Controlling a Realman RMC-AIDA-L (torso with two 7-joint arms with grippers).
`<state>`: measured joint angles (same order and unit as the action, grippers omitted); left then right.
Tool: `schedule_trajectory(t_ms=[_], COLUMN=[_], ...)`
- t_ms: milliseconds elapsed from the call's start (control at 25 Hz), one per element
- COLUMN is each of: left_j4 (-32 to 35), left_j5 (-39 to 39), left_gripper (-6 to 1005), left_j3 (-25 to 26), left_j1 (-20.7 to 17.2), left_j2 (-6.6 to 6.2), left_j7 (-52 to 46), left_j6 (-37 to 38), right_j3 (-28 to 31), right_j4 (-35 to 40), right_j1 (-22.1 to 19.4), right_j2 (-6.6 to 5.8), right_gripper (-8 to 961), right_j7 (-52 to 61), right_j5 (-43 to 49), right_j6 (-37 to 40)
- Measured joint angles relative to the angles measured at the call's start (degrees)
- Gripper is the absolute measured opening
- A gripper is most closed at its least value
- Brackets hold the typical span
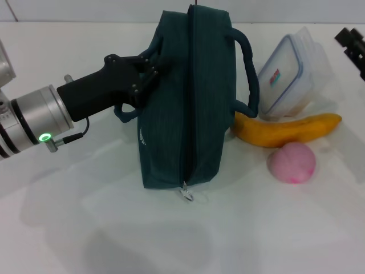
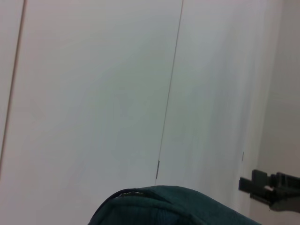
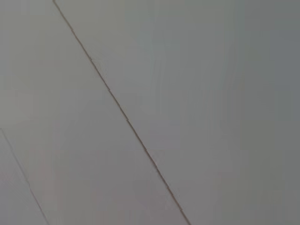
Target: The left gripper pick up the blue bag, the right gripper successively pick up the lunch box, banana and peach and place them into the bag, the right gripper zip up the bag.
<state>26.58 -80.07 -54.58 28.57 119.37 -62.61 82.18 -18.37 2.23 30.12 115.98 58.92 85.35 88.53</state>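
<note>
Head view: one left gripper (image 1: 153, 67) is seen at the near-side loop handle of one blue bag (image 1: 188, 97), reaching in from the robot's left. The linked fingers appear closed on the cloth of the bag's side, though the exact pinch point is partly hidden by the fabric. Arm w/ silver cuff and green light noted behind the claw.

The bag stands upright on the white table (image 1: 85, 222), directly beyond the left gripper's tips. Zip line runs along the top and looks closed; one ring zip pull (image 1: 186, 194) hangs at the bag's near end. Two loop handles counted: one at the gripper, the other (image 1: 246, 68) on the bag's far side from it.

Beyond the bag from the left gripper, three items counted: one lunch box (image 1: 291, 74), tilted, touching or just beside the far handle; one banana (image 1: 288, 130), lying just in front of the box, one end near the bag; one peach (image 1: 292, 162), just beside the banana, nearer the robot. All three rest on the table, outside the bag.

One right gripper (image 1: 353, 45) is seen only in part at the far right edge, well apart from the bag, past the lunch box; opening cannot be told. It also shows in the left wrist view (image 2: 269, 187), off beside the bag top (image 2: 178, 206).

Right wrist view: plain pale surface w/ a thin seam only.
</note>
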Motion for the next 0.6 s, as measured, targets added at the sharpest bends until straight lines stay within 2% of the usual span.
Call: schedule_trajectory(t_ms=[200, 280, 360, 440, 600], left_j4=[-0.09, -0.18, -0.20, -0.21, -0.22], left_j5=[0.00, 0.00, -0.02, -0.20, -0.42], left_gripper=[39, 39, 39, 39, 39], left_j3=[-0.04, -0.09, -0.09, -0.09, -0.08], left_j1=[0.64, 0.78, 0.80, 0.96, 1.28], left_j2=[0.06, 0.07, 0.07, 0.08, 0.08], left_j7=[0.02, 0.03, 0.03, 0.03, 0.02], left_j6=[0.00, 0.00, 0.00, 0.00, 0.00], right_j3=[0.09, 0.09, 0.10, 0.39, 4.65], right_j4=[-3.49, -4.81, -10.51, -12.92, -18.48], right_j1=[1.55, 2.10, 4.38, 5.17, 5.86], right_j2=[0.17, 0.18, 0.20, 0.21, 0.21], right_gripper=[409, 404, 402, 403, 404], right_j7=[-8.24, -10.47, -18.76, -21.90, -28.63], right_j5=[-4.01, -5.10, -9.60, -11.27, -12.32], right_j6=[-0.32, -0.56, -1.44, -1.65, -1.91])
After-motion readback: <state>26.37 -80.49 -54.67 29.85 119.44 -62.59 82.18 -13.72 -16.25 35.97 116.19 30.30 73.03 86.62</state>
